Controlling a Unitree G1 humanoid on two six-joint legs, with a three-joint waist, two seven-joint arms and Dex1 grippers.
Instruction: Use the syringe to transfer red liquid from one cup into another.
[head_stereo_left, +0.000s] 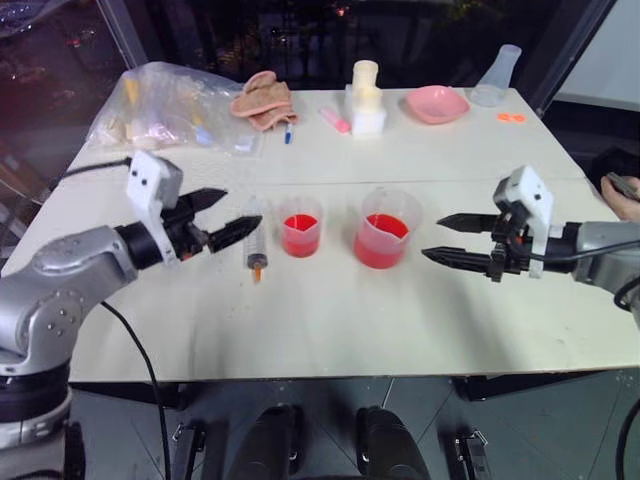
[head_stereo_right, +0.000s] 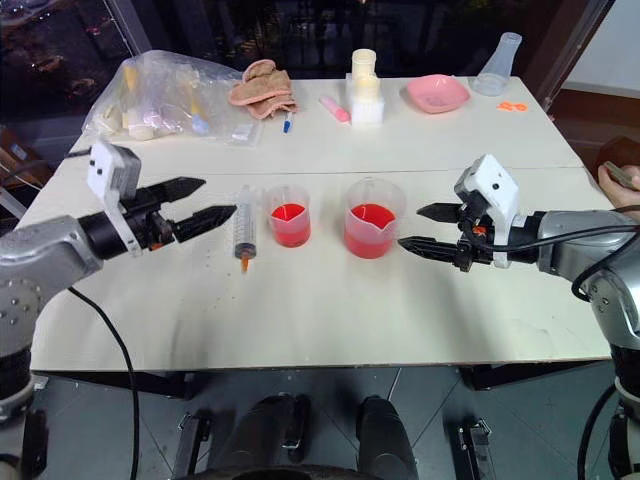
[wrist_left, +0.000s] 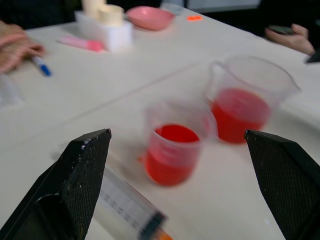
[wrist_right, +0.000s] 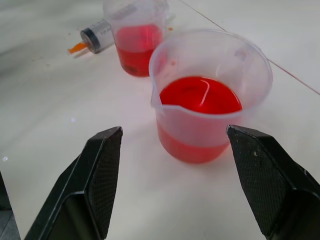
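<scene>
Presently the syringe (head_stereo_right: 242, 228) lies flat on the desk (head_stereo_right: 330, 300), untouched, orange tip toward the desk's near edge. Taking the syringe as landmark: the smaller cup (head_stereo_right: 288, 216), holding red liquid (head_stereo_right: 288, 213), stands upright just beside it on the right. The larger lipped cup (head_stereo_right: 373, 218), also part filled with red liquid, stands further right, apart from the smaller cup. The left tool (head_stereo_right: 207, 200) hovers just left of the syringe, fingers spread wide, gripping nothing. The right tool (head_stereo_right: 428, 228) hovers beyond the larger cup, on the side away from the syringe, fingers parted and empty. A pink marker (head_stereo_right: 334, 109) and a pink dish (head_stereo_right: 437, 93) lie well behind the syringe.
</scene>
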